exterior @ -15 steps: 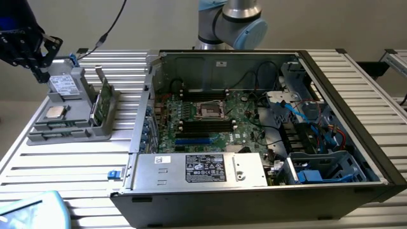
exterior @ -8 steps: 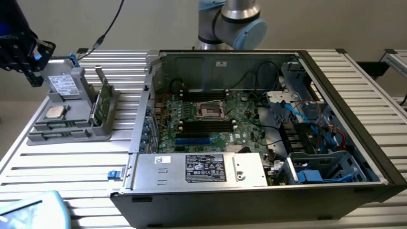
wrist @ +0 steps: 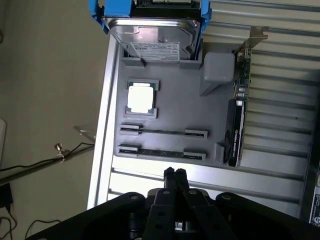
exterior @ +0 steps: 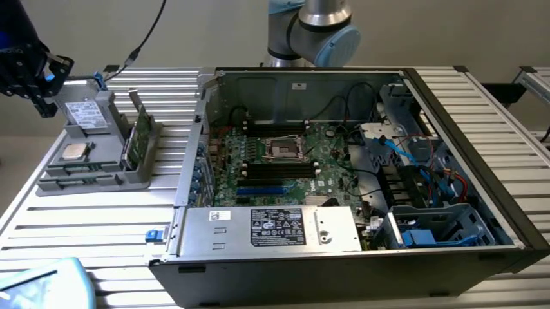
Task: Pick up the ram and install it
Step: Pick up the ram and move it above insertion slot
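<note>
At the exterior view's left, the gripper is seen raised above a grey tray on the slatted metal table, well apart from the open computer case.

Hand state, from the wrist view: the gripper is noted with its two fingers pressed together tip to tip, clenched on nothing. The tips are seen against the table slats, just past the tray edge.

Task item: the ram is found in the tray, stood on edge between two small end holders, so that only its thin long edge is shown. It is the tray item nearest the fingertips and is not touched. A second stick is set parallel just beside it, on the side towards the processor chip.

Other tray contents: a grey drive with a white label is held in a blue carrier at the end away from the sticks; an expansion card is stood on edge along one side.

Case interior, exterior view: the motherboard is exposed, with black memory slots recorded beside the processor socket. A power supply is mounted along the near wall.
</note>
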Tool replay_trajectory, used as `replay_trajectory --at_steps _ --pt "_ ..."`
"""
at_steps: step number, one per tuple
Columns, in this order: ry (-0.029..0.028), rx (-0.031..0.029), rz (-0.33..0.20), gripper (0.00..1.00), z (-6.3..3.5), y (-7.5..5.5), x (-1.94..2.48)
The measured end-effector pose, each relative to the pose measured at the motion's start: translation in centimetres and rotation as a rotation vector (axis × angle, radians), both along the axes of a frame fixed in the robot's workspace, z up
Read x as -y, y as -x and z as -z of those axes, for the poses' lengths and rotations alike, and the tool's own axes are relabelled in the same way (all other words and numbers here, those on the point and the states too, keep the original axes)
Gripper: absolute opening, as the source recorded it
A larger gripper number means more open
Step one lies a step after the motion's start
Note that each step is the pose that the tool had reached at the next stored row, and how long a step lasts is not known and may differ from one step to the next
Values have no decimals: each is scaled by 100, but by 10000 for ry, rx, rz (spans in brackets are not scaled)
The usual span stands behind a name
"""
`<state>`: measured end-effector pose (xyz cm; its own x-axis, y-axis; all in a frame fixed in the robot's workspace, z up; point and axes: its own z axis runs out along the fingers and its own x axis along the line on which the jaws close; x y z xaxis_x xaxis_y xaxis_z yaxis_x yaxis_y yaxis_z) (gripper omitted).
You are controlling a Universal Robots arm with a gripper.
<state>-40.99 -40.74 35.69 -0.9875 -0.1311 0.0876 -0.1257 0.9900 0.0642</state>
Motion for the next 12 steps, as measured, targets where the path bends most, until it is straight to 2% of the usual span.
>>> replay_trajectory --at_steps 8,12 --pt "1 0 -15 11 0 0 0" --pt "0 0 -665 11 2 0 0"
